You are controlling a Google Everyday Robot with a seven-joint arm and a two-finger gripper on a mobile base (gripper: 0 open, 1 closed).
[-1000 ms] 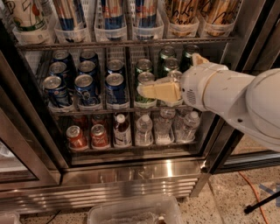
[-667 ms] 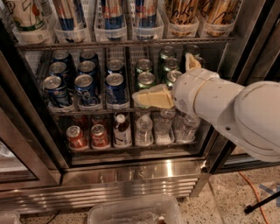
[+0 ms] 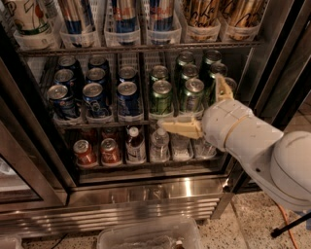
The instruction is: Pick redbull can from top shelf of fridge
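**Camera view.** Since the earlier frame the gripper [image 3: 189, 101] has sunk a little, and its lower finger [image 3: 181, 129] is now level with the front edge of the middle rack [image 3: 104, 122]. The gripper hangs before the right half of the fridge [image 3: 146, 192], in front of the green cans [image 3: 160, 95]. It is spread wide and empty, one finger pointing left and the other up. The redbull can [image 3: 160, 12] stands upright in a clear bin [image 3: 163, 36] on the top shelf [image 3: 146, 49], well above the gripper. Blue cans [image 3: 95, 95] fill the middle rack's left side. Bottles [image 3: 158, 144] and red cans [image 3: 85, 153] stand below.
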